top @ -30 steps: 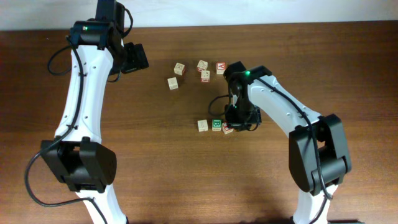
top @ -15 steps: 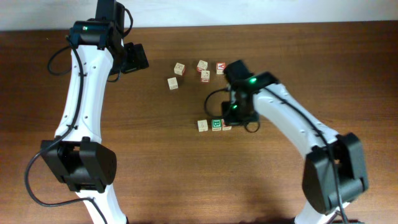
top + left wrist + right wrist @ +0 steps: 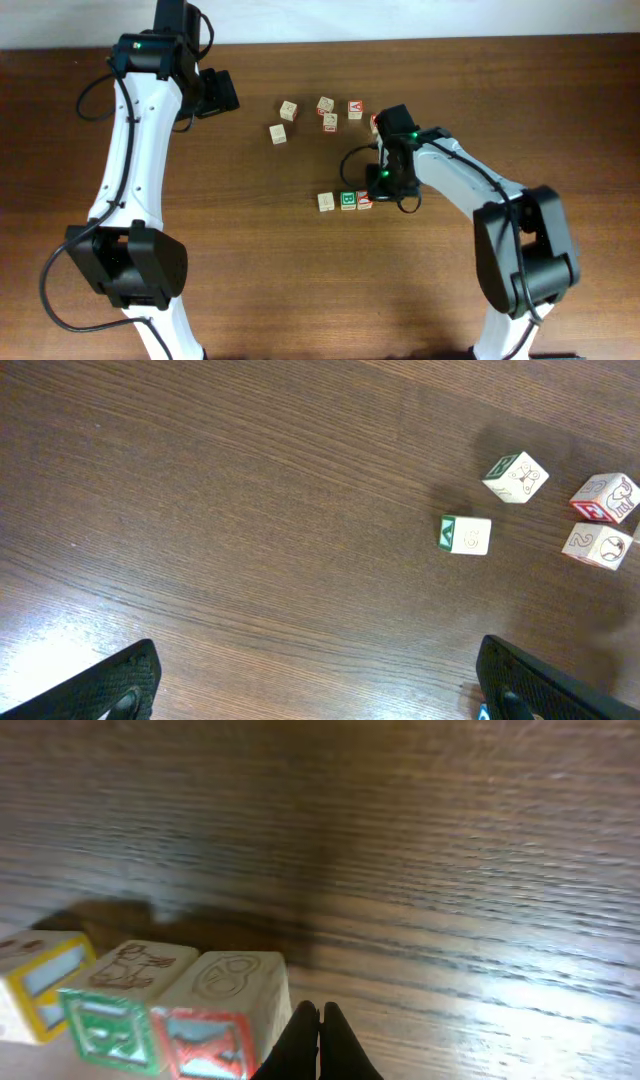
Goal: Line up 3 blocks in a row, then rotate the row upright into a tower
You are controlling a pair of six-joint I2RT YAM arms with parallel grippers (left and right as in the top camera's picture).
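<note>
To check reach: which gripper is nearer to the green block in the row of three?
Right. The right gripper, shut, is just beside the red-lettered block next to the green block. The left gripper, open, is far away toward the table's back edge.

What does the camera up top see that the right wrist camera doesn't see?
Only the overhead view shows the left arm, the right arm and a scatter of other blocks farther back on the table. Only the right wrist view shows the row of three blocks up close, with side faces framed yellow, green and red, and the right gripper shut, close beside the red block. Both views show that row and the brown wooden tabletop.
</note>
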